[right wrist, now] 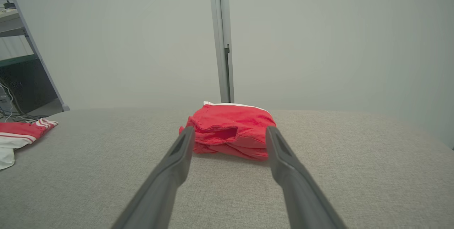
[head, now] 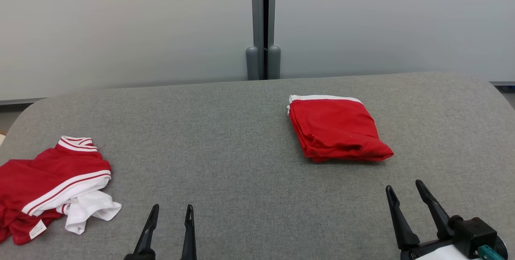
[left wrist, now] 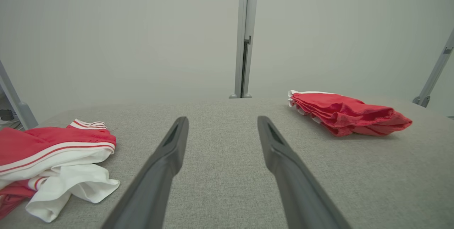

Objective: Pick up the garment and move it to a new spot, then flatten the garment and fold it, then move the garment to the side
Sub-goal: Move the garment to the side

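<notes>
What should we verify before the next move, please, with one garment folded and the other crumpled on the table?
1. The left gripper open and empty: ok.
2. The right gripper open and empty: ok.
3. The folded red garment lying apart from both grippers: ok.
4. The crumpled red-and-white garment flattened: not ok, it is bunched.
5. The crumpled red-and-white garment wholly on the table: cannot tell, it runs past the head view's left edge.

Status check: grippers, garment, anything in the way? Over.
Left gripper and right gripper: jaws open, empty. Folded red garment lies ahead of right gripper. Crumpled red-and-white garment at left. Nothing between.
</notes>
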You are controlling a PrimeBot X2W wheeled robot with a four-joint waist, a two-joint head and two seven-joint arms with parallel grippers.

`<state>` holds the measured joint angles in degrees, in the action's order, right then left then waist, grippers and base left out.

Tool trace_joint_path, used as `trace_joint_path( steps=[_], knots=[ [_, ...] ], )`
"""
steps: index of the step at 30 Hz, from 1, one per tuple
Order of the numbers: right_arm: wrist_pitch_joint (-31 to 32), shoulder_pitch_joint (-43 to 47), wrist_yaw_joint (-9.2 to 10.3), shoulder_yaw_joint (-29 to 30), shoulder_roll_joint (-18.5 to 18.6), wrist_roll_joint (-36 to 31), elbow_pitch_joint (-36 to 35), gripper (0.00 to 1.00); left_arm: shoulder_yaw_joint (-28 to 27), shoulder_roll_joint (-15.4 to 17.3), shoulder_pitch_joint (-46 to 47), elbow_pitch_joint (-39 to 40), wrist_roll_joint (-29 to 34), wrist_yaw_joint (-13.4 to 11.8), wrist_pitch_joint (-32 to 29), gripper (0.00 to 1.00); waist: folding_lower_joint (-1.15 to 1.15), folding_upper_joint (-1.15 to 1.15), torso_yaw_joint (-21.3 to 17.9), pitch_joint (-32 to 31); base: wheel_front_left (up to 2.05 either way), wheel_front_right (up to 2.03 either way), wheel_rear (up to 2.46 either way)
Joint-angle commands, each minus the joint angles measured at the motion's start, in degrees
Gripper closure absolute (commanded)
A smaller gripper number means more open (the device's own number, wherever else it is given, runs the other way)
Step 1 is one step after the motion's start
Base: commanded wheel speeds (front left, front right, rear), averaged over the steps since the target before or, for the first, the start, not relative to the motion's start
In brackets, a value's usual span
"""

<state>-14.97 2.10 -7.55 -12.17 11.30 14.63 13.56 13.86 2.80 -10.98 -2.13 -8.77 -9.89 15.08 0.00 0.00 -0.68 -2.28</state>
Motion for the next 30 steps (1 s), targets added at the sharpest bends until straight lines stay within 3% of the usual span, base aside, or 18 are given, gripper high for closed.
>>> trace_joint_path(
  steps=[1,6,10,16,24,30],
  knots=[
    [-0.31,-0.24,0.13,0.18,-0.15,0.54,-0.19,0.0,-0.08,0.23,0.05,0.03,-0.34,-0.08,0.12,0.0,0.0,0.0,0.08,0.43,0.0,0.0,0.0],
    [-0.31,-3.02,0.13,0.84,-0.3,3.72,0.2,0.0,0.63,0.22,1.71,-0.19,-0.31,0.4,0.12,0.0,0.0,0.0,0.74,2.68,0.0,0.0,0.0],
    [-0.23,-7.31,0.12,-1.02,2.47,9.69,2.91,0.0,1.86,0.22,3.73,-0.49,0.81,0.86,0.11,0.0,0.0,0.0,1.75,5.7,0.0,0.0,0.0],
    [1.45,-18.0,0.12,-8.67,11.38,22.81,8.46,0.0,4.16,0.23,8.24,-0.7,3.66,1.23,0.12,0.0,0.0,0.0,3.16,11.34,0.0,0.0,0.0],
    [16.21,-29.93,0.12,-14.48,25.17,44.46,11.35,0.0,6.5,0.22,14.81,-0.86,3.33,0.99,0.12,0.0,0.0,0.0,6.03,19.51,0.0,0.0,0.0],
    [22.7,-34.37,0.12,-16.75,30.3,50.16,12.93,0.0,8.54,0.22,18.35,-1.06,2.61,0.88,0.12,0.0,0.0,0.0,8.08,23.92,0.0,0.0,0.0]
  ],
)
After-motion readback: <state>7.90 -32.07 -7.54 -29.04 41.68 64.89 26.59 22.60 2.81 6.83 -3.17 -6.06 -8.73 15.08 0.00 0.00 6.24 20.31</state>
